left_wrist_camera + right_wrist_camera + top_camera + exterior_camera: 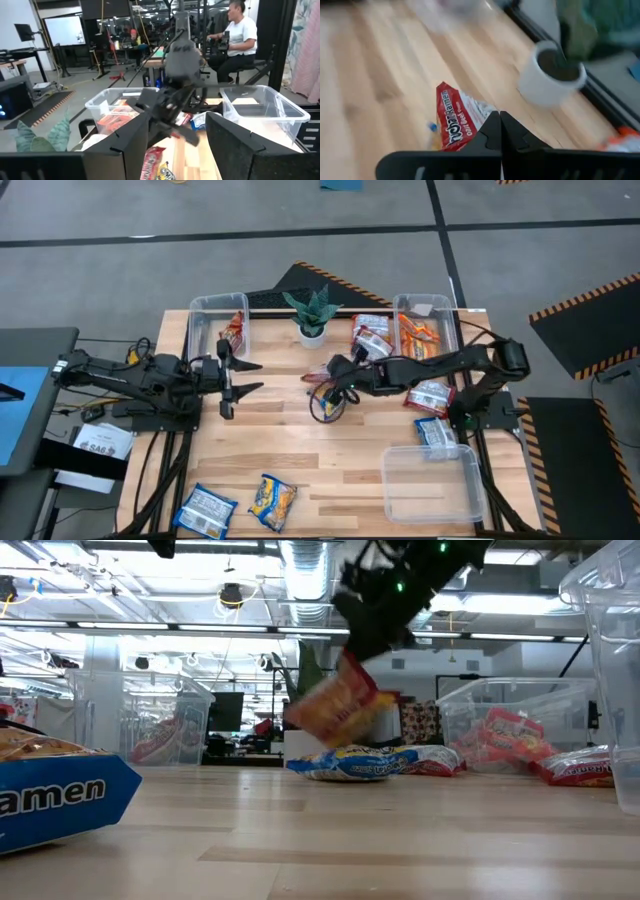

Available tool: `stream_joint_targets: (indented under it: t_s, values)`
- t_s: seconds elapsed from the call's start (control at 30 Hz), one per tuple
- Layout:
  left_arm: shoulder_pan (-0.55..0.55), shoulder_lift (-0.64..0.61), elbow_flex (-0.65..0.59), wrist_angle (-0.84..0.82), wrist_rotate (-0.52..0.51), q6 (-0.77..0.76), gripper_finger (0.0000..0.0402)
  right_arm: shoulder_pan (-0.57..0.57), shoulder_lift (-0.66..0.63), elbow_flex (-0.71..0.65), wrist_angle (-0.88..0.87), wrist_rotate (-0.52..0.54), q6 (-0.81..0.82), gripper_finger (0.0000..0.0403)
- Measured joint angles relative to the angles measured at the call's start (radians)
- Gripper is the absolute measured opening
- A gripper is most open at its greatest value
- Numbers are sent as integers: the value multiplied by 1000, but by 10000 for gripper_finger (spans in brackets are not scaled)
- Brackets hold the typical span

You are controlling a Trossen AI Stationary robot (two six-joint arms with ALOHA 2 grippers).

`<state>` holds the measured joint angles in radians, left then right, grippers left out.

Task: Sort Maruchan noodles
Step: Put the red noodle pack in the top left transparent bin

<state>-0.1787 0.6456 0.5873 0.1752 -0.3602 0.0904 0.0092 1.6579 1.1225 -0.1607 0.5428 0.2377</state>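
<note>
While clamped by the right pincer (500, 131), a crinkly red packet (456, 122) hangs.

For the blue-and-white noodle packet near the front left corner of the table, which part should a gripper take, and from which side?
The blue-and-white packet lies flat on the table, clear of the yellow packet beside it. Probably best to come straight down from above and pinch one crimped short edge, since the flat middle offers little to grip.

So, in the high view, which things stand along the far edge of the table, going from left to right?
Clear bin with a red packet → potted plant → loose red-and-white packets → clear bin holding orange packets.
</note>
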Motion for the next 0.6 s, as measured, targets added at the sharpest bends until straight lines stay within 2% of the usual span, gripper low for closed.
stream_joint_targets:
  t_s: [0.13,0.33,0.6]
  values:
    - [0,-1,0,11,-30,3,187,8,-2,0,171,-59,-93,7]
    - [1,-3,0,17,-53,45,187,-38,-2,2,430,-208,-165,7]
    - [1,-25,2,1,-71,55,187,-94,-2,52,437,-303,-167,7]
